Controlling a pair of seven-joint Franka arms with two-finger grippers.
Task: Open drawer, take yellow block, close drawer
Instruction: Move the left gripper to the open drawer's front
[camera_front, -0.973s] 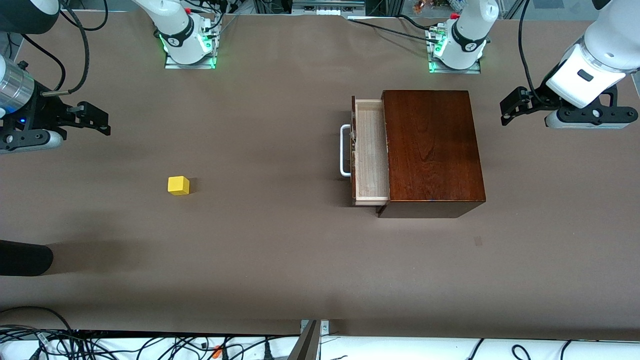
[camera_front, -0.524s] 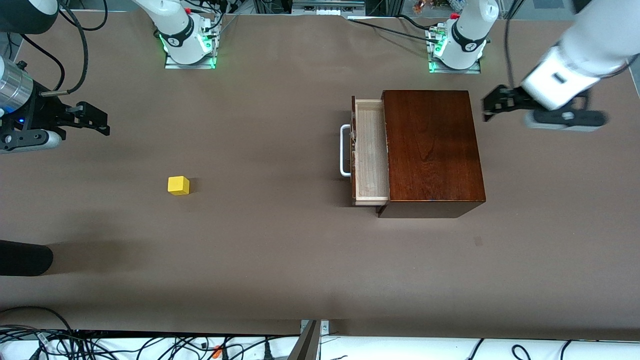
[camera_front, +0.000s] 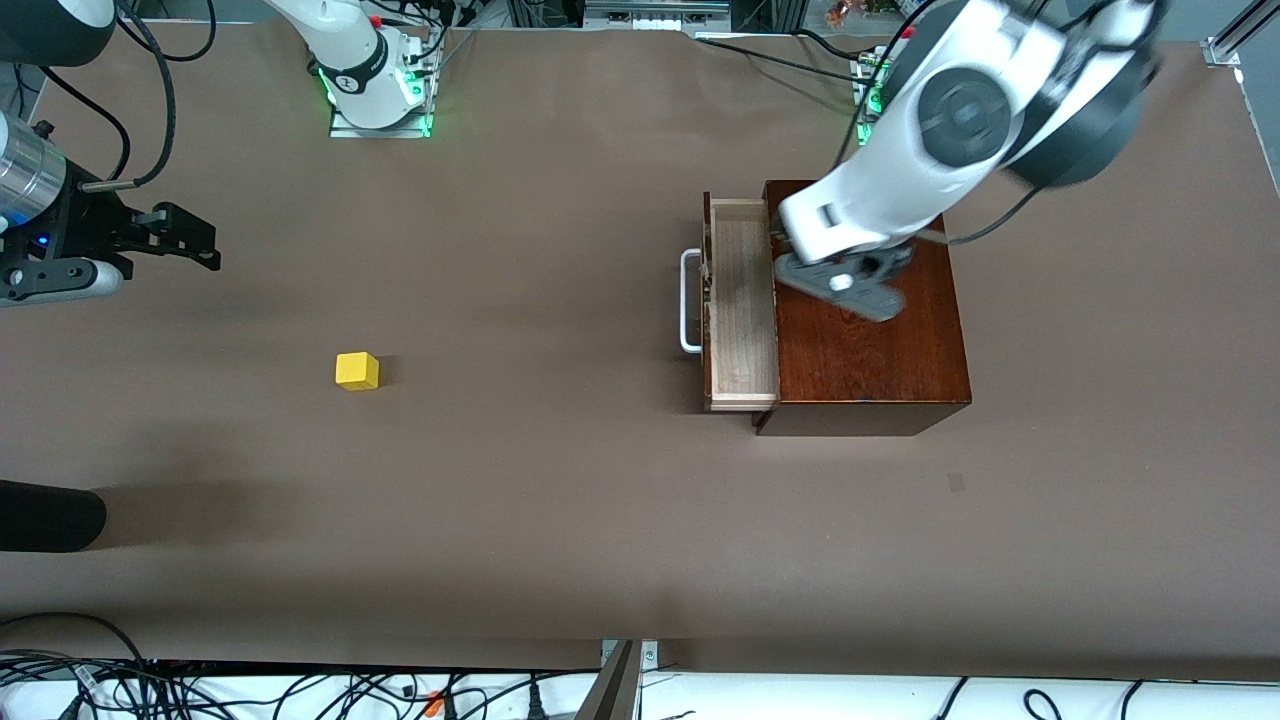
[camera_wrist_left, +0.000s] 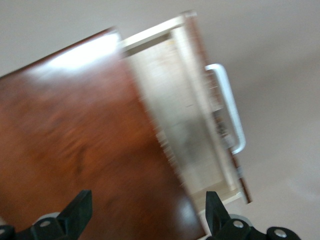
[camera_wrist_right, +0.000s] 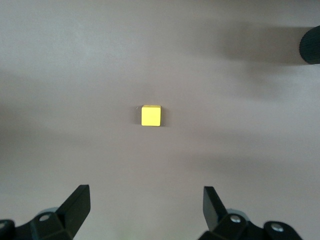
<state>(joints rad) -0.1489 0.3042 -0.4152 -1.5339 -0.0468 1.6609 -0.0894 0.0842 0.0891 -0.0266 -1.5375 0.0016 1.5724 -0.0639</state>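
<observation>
The left gripper (camera_wrist_left: 145, 220) hangs over the glossy dark mahogany rectangular box (camera_front: 865, 330), its fingers spread wide and grasping nothing; only the left wrist view shows this spread, since in the front view the white arm covers the fingers. That wrist view also looks down on the pale light-wood drawer (camera_wrist_left: 192, 110) with its white U-shaped bar handle (camera_wrist_left: 229, 107), while the front view alone shows how the drawer (camera_front: 742, 305) sits pulled partway out of the box toward the right arm's end of the brown surface (camera_front: 560, 500). The right gripper (camera_wrist_right: 145, 212) waits released, fingers apart, over bare surface at the right arm's end; the right wrist view shows the small bright yellow cube (camera_wrist_right: 151, 115) lying on the surface ahead of those fingers, untouched. In the front view the yellow cube (camera_front: 357, 370) rests well apart from the box, nearer the front camera than the right gripper (camera_front: 195, 240). Half a second ago the left gripper hovered off the box toward the left arm's end; now it is above the box lid beside the drawer. The cube, drawer and right arm have not shifted. The visible part of the drawer tray holds nothing
</observation>
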